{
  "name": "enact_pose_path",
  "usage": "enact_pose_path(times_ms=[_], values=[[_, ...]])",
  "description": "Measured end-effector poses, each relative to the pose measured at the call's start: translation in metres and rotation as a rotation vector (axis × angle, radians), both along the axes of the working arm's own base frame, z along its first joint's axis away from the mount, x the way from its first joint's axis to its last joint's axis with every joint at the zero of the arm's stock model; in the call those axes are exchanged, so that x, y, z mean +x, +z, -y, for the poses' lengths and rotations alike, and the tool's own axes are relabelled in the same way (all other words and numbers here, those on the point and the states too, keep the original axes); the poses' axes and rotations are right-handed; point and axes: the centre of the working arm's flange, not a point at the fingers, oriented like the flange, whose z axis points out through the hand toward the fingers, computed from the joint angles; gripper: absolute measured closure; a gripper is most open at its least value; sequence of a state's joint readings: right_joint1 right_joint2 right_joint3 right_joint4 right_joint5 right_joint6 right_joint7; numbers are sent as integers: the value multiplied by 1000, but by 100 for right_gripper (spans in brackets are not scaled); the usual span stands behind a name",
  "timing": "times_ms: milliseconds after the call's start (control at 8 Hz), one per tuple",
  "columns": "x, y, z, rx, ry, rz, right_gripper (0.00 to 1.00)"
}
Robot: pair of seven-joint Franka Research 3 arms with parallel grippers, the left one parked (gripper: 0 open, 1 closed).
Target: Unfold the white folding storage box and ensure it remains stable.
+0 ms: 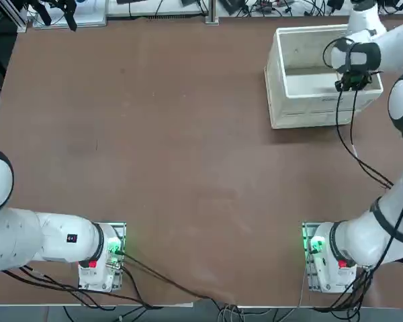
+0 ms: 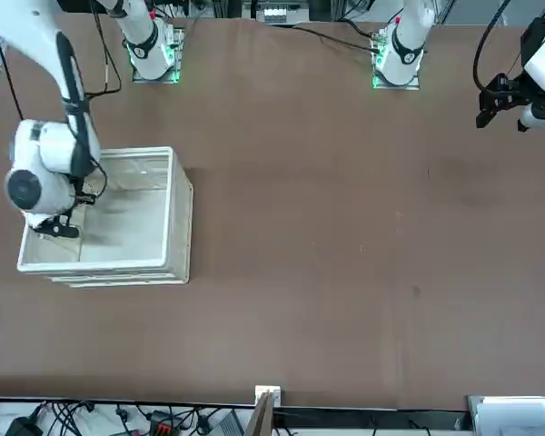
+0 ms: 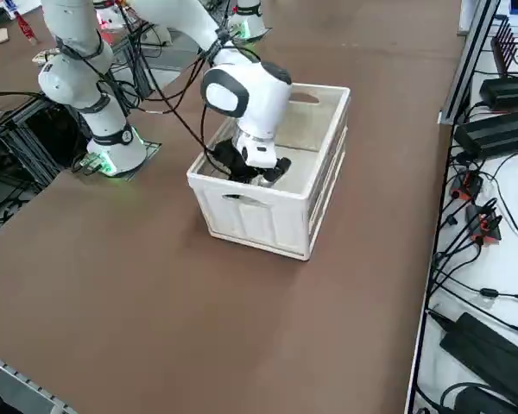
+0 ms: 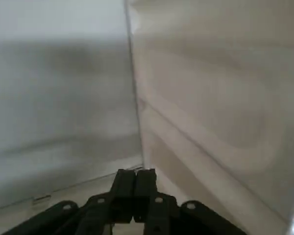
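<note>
— Brown tabletop [image 1: 161,147] fills most of the overhead view, with cables and gear along its far edge. Where is the crate?

— At the far right of the table. The white folding storage box [image 1: 302,107] stands as an upright open bin, all four walls raised, its base flat on the table. From the right side view an oval handle hole shows in the short wall [image 3: 242,211] nearest that camera.

— And the working arm?

— It reaches from its green-lit base [image 1: 319,258] at the near right across to the box. The right gripper [image 4: 134,183] is down inside the box, by its right-hand end, below the rim.

— How do the jaws stand?

— Pressed together, fingertip against fingertip, with nothing between them. The wrist camera shows them aimed at an inner corner [image 4: 134,98] where two white walls meet, with the floor of the box just beneath.

— Are they touching a wall?

— I can't tell; they are close to the corner, but contact isn't clear.
</note>
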State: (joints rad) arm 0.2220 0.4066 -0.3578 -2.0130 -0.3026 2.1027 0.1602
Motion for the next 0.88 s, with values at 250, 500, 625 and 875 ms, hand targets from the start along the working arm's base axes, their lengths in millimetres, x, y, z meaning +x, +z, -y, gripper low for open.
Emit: enact_pose_path(times_ms=[250, 500, 625, 875], values=[[14, 24, -6, -33, 1, -24, 99], [38, 88, -39, -9, -27, -12, 99], [44, 127, -61, 49, -44, 24, 99], [39, 209, -77, 174, -80, 102, 91]])
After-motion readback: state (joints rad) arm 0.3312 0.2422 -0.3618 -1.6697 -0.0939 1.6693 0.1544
